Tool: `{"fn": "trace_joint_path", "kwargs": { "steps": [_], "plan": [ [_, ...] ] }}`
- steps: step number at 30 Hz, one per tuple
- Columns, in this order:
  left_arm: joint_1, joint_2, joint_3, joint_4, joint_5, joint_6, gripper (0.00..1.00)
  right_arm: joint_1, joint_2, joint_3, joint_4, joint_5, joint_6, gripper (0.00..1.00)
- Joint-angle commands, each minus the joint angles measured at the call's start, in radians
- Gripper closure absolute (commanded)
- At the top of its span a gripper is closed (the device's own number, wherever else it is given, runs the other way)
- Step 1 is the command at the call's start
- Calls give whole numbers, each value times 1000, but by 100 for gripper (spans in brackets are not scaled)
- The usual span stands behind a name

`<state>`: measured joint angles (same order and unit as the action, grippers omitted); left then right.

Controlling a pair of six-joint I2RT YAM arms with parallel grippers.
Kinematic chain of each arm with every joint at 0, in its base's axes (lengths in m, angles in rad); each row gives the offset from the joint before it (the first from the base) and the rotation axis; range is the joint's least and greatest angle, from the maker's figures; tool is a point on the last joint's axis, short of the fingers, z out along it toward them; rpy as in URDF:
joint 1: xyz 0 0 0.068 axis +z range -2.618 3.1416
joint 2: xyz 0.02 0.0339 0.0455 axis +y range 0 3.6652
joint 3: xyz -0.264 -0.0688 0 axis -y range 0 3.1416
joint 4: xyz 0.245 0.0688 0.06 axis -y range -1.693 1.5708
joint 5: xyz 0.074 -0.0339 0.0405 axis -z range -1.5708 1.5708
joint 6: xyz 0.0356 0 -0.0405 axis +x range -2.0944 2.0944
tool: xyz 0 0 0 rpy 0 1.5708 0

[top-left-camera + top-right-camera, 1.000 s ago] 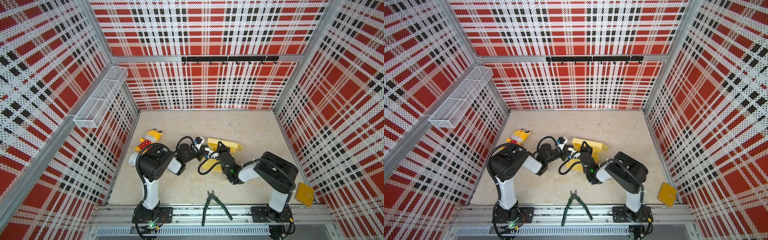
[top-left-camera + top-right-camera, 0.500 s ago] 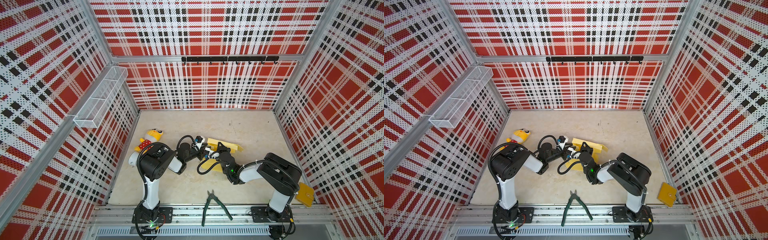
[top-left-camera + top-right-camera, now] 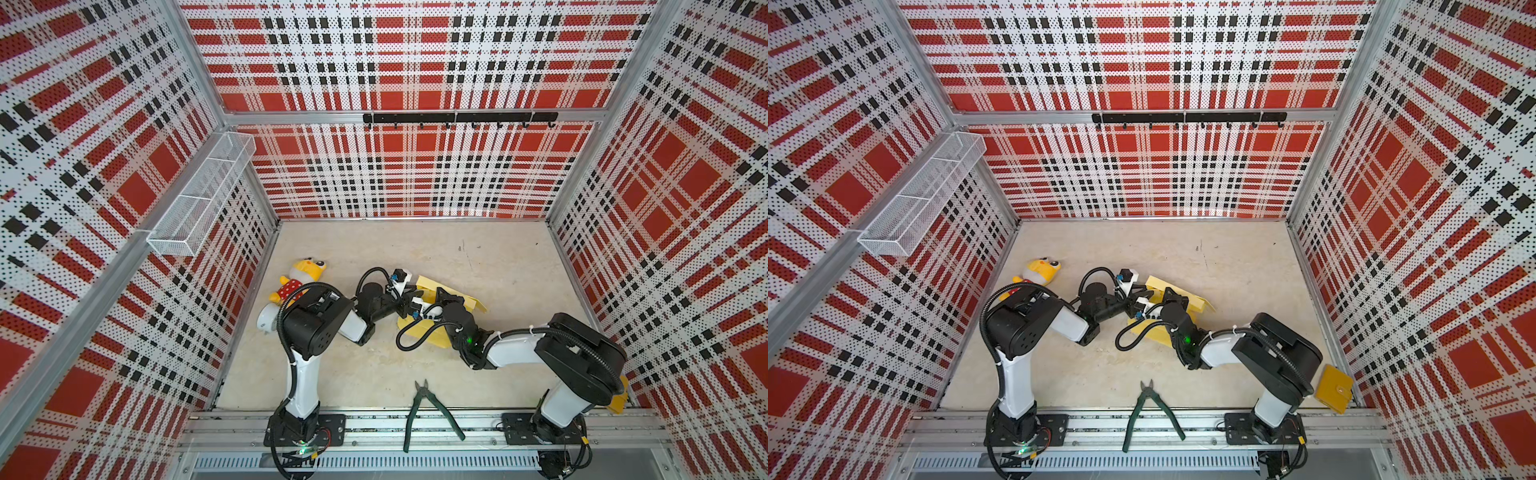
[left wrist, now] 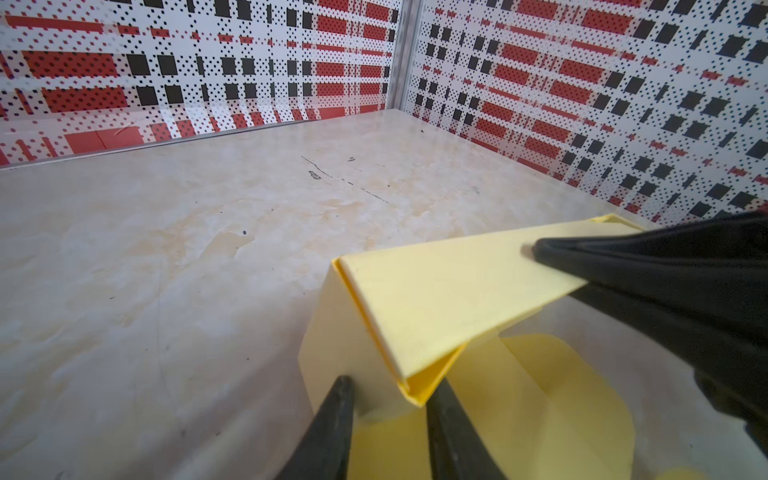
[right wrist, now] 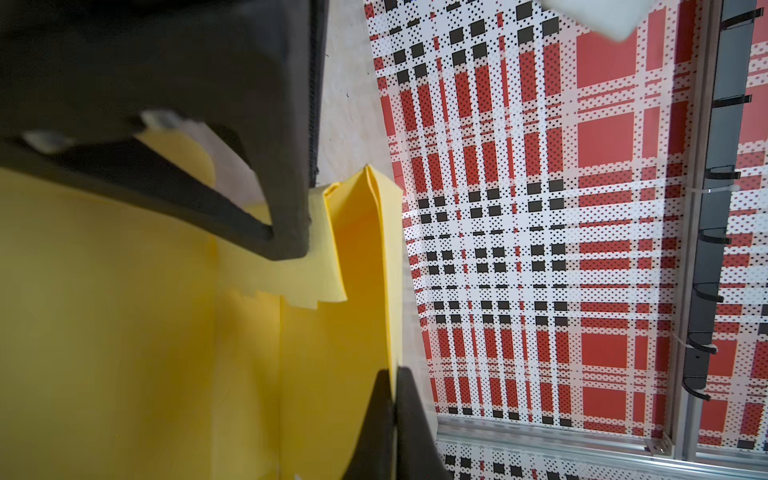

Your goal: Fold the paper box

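Since the earlier frame the left gripper (image 4: 390,380) has parted its fingers and the right arm's shoulder has shifted a little; the paper box (image 4: 436,299) lies about where it was, near the middle of the table (image 3: 498,270), between the two grippers in both top views. One long wall stands raised and doubled over; a notched tab at its end hangs loose and a rounded flap lies flat on the table; no other wall shows as raised, so the fold seems less than half done, with the end flaps to tuck and the remaining sides to lift. Left fingers stand apart, straddling the folded corner without pinching it; the right gripper (image 5: 394,374) is closed tight on the top edge of the raised wall, holding it upright. Away from the work: a plush toy (image 3: 303,274) by the left arm; pliers (image 3: 428,409) at the front rail; a yellow wallet (image 3: 1333,388) beside the right arm's base.
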<state>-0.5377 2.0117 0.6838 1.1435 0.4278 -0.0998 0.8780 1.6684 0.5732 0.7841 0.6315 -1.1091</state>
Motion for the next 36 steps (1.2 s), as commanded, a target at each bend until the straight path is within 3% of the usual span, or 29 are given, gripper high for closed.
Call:
{"fn": "trace_joint_path", "kwargs": {
  "steps": [1, 4, 10, 13, 18, 23, 29, 36],
  "plan": [
    [-21, 18, 58, 56, -14, -39, 66, 53, 3, 2, -37, -175, 40, 100],
    [-32, 26, 75, 41, -19, -39, 67, 54, 17, 11, -32, -171, 43, 100],
    [-31, 35, 88, 38, -32, -60, 83, 52, 14, 26, -60, -175, 57, 99],
    [-28, 33, 88, 37, -27, -66, 85, 54, -33, 51, -163, -183, 118, 88],
    [-14, 1, 90, 11, -13, -82, 86, 73, -206, 157, -552, -296, 391, 63],
    [23, -42, 134, -76, 78, -120, 88, 88, -351, 334, -916, -430, 680, 49],
    [67, -96, 215, -266, 141, -126, 88, 74, -387, 534, -1093, -513, 928, 48],
    [78, -158, 287, -536, 160, 4, 88, -33, -340, 731, -1244, -519, 1176, 47]
  ]
}}
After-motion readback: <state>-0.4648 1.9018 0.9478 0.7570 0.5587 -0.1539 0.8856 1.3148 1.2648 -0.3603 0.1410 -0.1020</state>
